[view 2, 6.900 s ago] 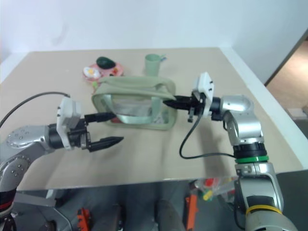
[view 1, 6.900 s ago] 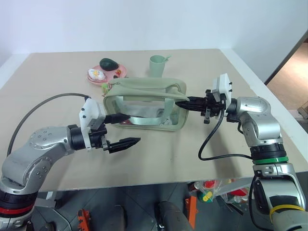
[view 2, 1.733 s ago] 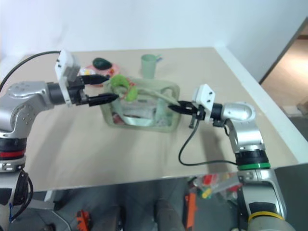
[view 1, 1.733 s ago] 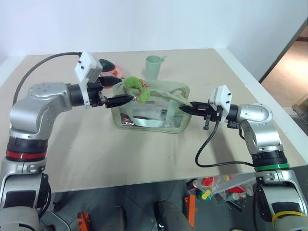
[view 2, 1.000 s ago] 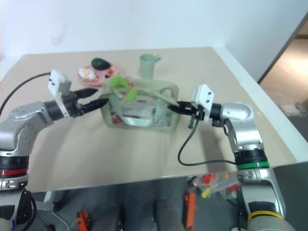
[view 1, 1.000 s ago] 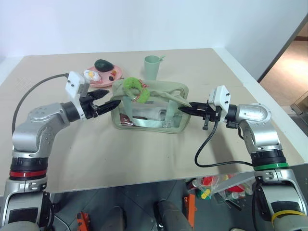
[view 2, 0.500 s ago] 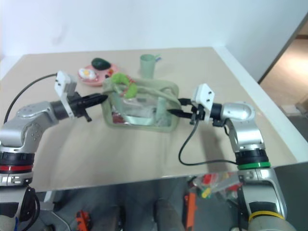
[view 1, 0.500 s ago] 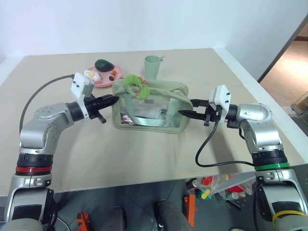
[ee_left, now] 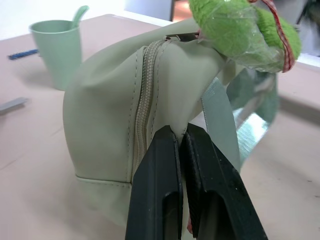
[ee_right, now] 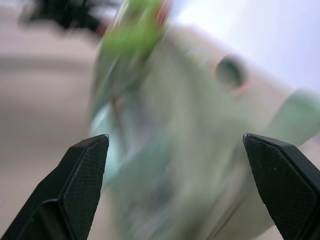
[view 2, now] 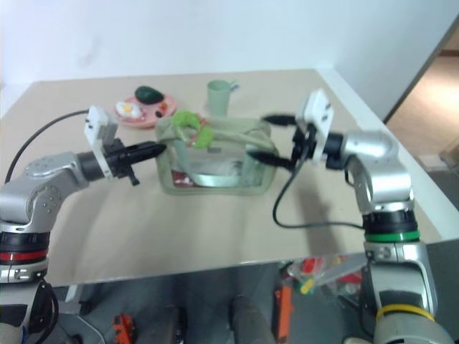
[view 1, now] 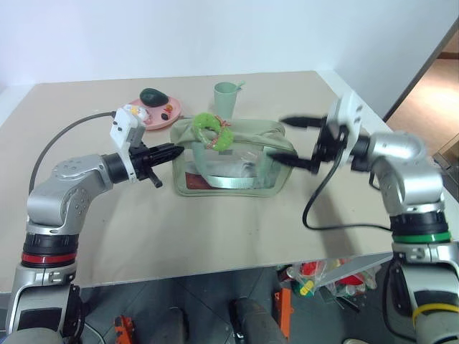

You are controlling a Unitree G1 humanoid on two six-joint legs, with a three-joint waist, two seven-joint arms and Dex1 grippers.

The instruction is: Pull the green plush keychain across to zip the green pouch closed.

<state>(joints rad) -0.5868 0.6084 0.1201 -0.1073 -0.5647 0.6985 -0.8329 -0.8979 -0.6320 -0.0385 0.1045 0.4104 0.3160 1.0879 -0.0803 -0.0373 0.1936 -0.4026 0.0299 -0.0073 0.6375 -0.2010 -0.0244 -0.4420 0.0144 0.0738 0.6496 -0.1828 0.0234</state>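
The pale sage-green boxy fabric pouch (view 1: 231, 159) with clear side panels stands mid-counter (view 1: 215, 236), nearer the far edge, as before. The right gripper (view 1: 295, 140), which a second ago pinched the pouch's right end with closed jaws, has let go and risen, jaws now spread wide. The left gripper (view 1: 169, 150), already closed a second ago, still has its jaws closed on the pouch's left end. The small fuzzy lime-green plush keychain (view 1: 212, 130) lies on the pouch's top, toward its left. Behind stand a pale green cup (view 1: 227, 97) and a pink plate (view 1: 154, 115) holding a dark green avocado toy (view 1: 153, 96).
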